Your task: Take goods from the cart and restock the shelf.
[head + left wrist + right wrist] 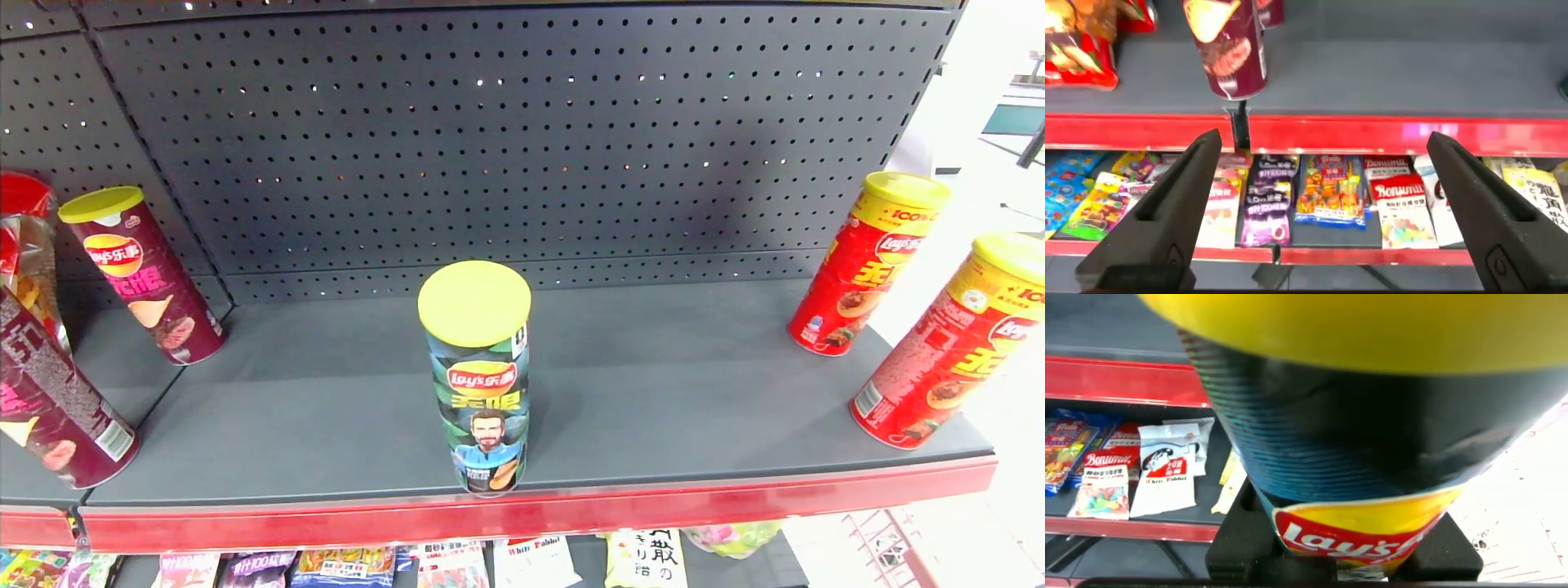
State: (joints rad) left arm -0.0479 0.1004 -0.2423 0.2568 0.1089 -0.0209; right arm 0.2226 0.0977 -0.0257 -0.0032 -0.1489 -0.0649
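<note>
1. Maroon cans (147, 273) stand at the left end of the shelf (343, 408). The left fingers (1167, 220) are spread wide and empty, facing the red lip (1372, 135) and the snack packets (1327, 192) below.
2. The middle can (478, 376), dark with a yellow lid, stands upright at the front edge.
3. The right fingers (1233, 547) are clamped on the held can (1372, 457), a matching one, in front of the lip.
4. Bare board lies between the middle can and the red cans (865, 269), on the right arm's side. The held can likely has to clear the lip and land upright there.
</note>
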